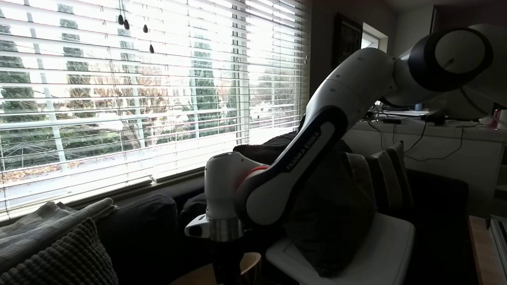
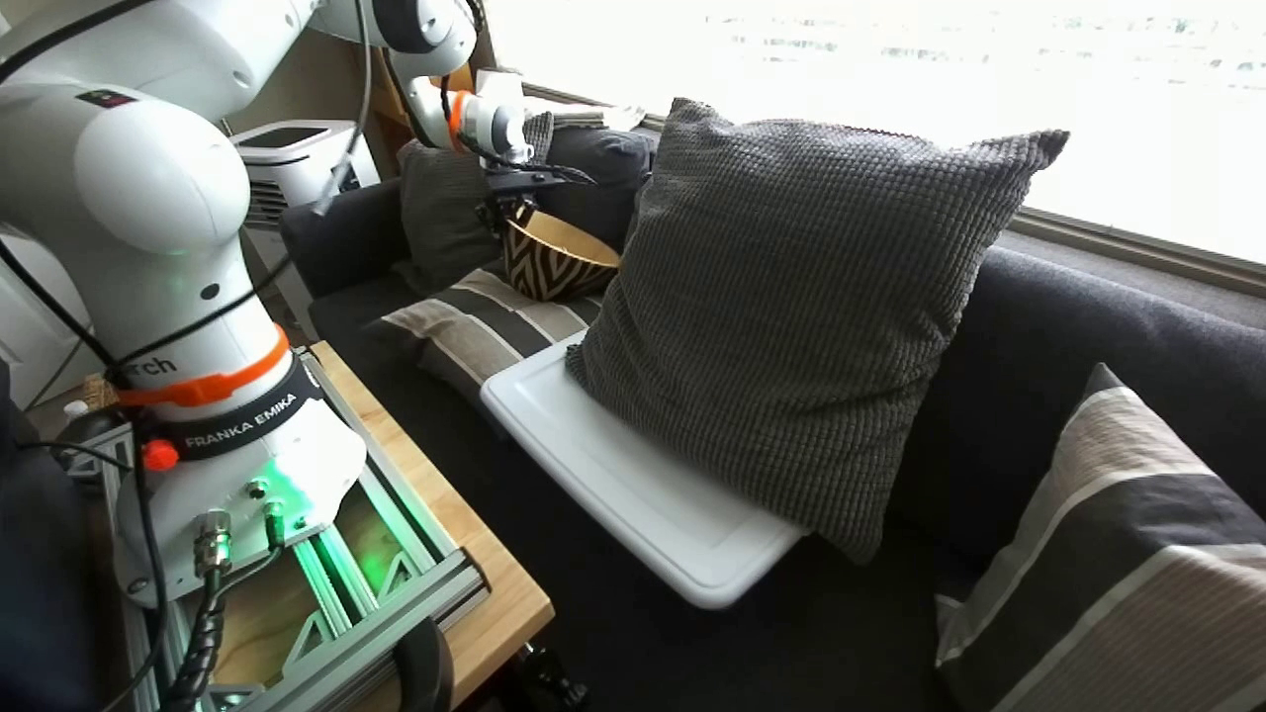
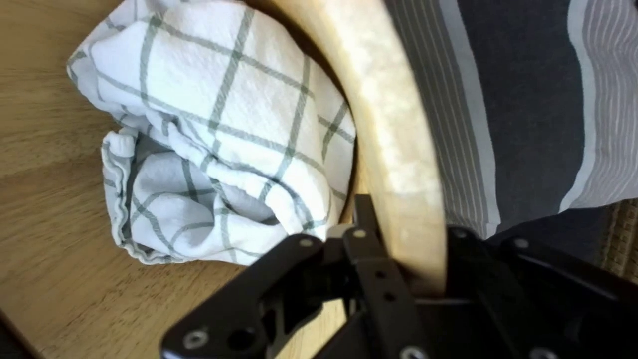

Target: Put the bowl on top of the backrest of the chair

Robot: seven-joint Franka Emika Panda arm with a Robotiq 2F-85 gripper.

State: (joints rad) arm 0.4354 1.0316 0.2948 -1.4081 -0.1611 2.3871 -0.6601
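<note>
The bowl has a light-tan inside and a dark zigzag outside. It stands by the striped pillow at the far end of the sofa, its rim sloping down away from my gripper. My gripper points down at its near-left rim. In the wrist view the pale rim fills the gap between my gripper's fingers, one inside and one outside. A checked cloth lies in the bowl. In an exterior view the bowl is partly cut off. The dark backrest runs along the window.
A big grey textured cushion leans on the backrest beside the bowl, on a white flat pad. A striped pillow lies under or beside the bowl. A dark cushion and a ribbed pillow stand at the far end.
</note>
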